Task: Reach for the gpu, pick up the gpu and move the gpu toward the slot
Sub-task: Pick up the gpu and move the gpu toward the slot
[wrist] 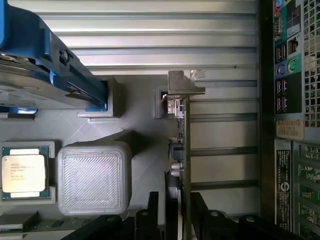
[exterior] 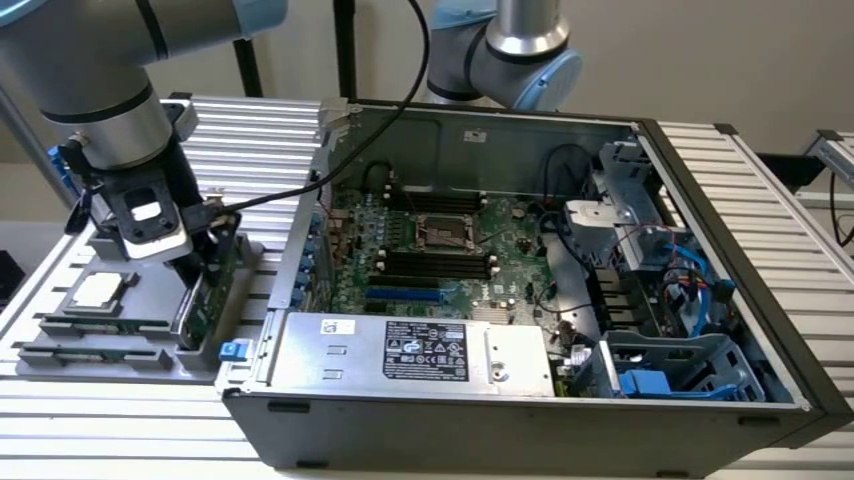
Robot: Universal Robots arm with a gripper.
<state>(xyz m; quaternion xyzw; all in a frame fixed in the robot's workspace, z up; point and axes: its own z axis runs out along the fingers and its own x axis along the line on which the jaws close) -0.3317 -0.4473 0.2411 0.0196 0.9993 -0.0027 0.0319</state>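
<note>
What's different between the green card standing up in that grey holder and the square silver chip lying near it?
The gpu stands on edge in the grey tray; the silver chip lies flat in it. The gpu is long and thin, with a metal bracket at one end; the silver chip is small and square. Both rest outside the computer case.

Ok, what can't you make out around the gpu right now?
Exterior view: the end effector covers the upper part of the gpu; the gray holder hides its lower edge.
Wrist view: the gpu is edge-on, faces unseen; one end is behind the end effector and cut off by the frame.
Exterior view: the motherboard slots are too small for detail.
</note>
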